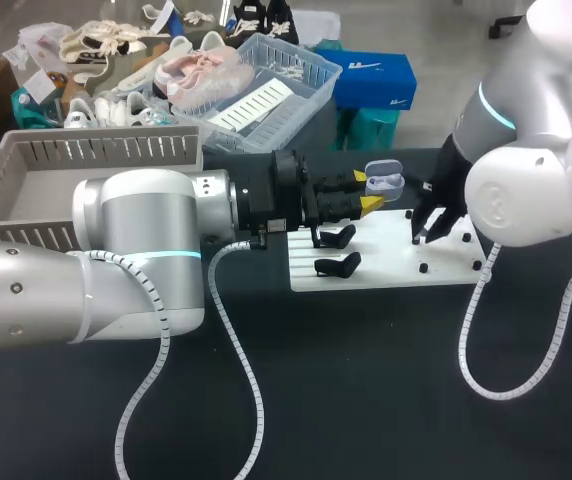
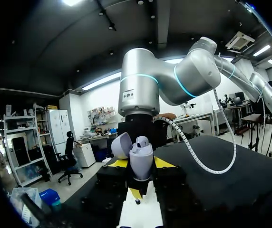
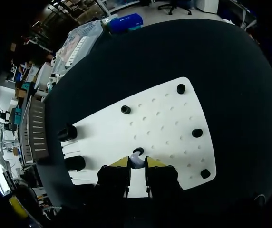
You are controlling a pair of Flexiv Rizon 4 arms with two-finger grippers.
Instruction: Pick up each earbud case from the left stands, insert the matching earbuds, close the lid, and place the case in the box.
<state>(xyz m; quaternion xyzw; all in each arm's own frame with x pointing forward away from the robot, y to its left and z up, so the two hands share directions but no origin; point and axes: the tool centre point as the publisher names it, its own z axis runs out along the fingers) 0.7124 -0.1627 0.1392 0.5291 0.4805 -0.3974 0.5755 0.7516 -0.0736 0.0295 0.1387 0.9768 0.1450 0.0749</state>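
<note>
Two end effectors: the left end effector (image 1: 365, 192) clamps the earbud case (image 2: 141, 160) by its sides, and the right end effector (image 3: 136, 162) pinches a small white earbud (image 3: 137, 165).
Case: held upright above the white pegboard (image 3: 174, 118), lid hinged open, mouth upward.
Earbud: low on the pegboard, just beside a black peg (image 3: 138, 151).
Key relation: the case lies near the right end effector, on the robot's left and higher.
Next move, judged: lift the earbud, carry it leftward over the open mouth, then lower it in.
</note>
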